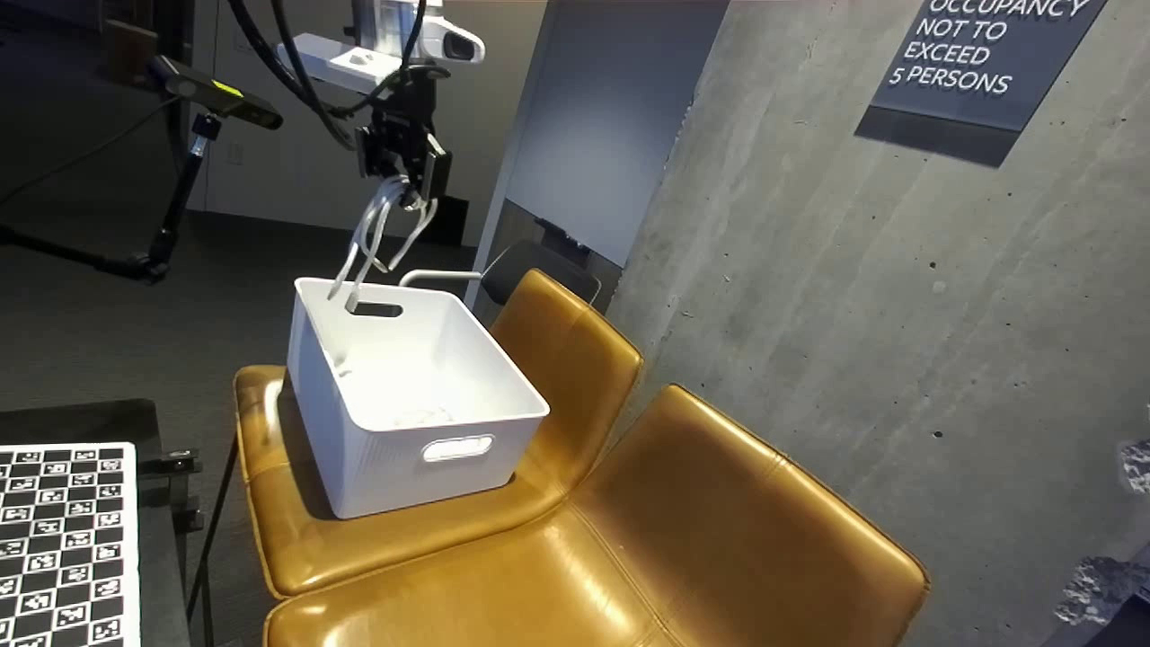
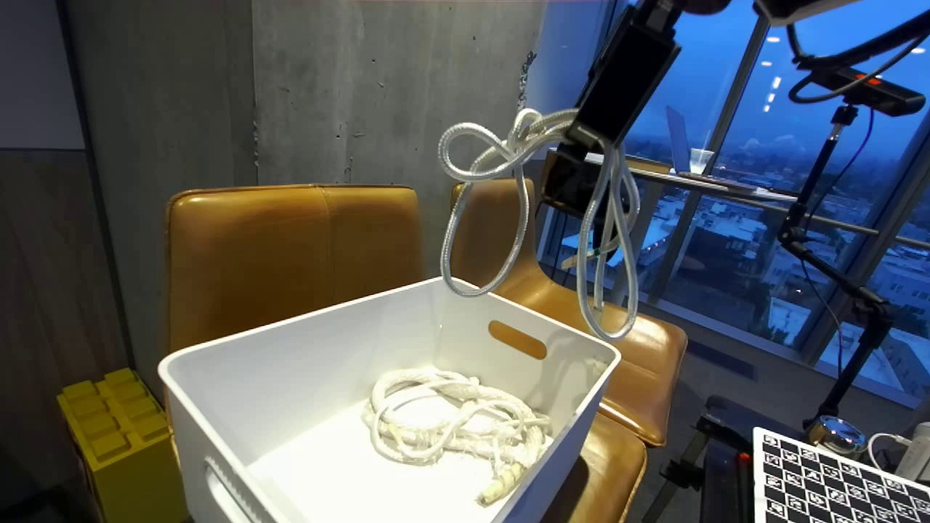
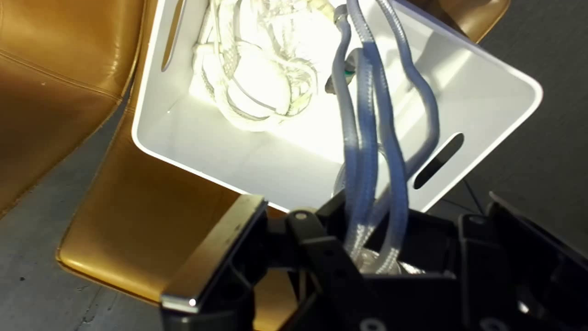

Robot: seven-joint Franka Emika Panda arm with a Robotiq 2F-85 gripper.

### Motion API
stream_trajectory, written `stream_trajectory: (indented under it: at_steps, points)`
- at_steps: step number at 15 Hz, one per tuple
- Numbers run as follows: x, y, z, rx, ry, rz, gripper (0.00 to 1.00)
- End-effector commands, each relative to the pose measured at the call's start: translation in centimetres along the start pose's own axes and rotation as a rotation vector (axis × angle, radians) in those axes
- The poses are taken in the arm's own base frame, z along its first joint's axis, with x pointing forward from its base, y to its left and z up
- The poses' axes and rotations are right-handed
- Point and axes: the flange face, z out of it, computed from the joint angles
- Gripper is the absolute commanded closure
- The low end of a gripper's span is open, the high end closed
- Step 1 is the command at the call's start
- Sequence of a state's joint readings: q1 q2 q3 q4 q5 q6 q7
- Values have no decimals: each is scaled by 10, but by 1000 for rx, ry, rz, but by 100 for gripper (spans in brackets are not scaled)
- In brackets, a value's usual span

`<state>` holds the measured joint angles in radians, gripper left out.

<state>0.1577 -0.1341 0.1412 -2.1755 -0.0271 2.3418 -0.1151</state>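
Observation:
My gripper (image 1: pixel 413 186) hangs in the air over one end of a white bin (image 1: pixel 386 476), shut on a bundle of pale braided rope (image 2: pixel 523 147). Loops of the held rope dangle on both sides of the fingers in both exterior views, the lowest close to the bin's rim. In the wrist view the rope (image 3: pixel 366 115) runs out between the jaws, bluish in the shade; the exact pinch point is hidden by black links. A second coil of whitish rope (image 2: pixel 418 378) lies on the bin's brightly lit floor, apart from my gripper.
The bin stands on a tan leather chair (image 1: pixel 260 449), with another tan chair (image 1: pixel 719 530) beside it. A concrete wall (image 1: pixel 853 314) rises behind. Around stand a camera on a stand (image 1: pixel 216 94), a checkered marker board (image 2: pixel 835 472) and a yellow block (image 2: pixel 123 428).

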Motion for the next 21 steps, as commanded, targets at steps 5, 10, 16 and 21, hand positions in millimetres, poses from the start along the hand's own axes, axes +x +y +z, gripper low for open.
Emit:
stream_trajectory:
  at_steps: [5,10,16,21]
  points:
    - [-8,48,28,-7,46,82,100]
    - [5,55,64,-65,66,86,75]
    - [-11,62,81,-68,4,77,38]
    - [-41,72,64,-76,-29,115,1]
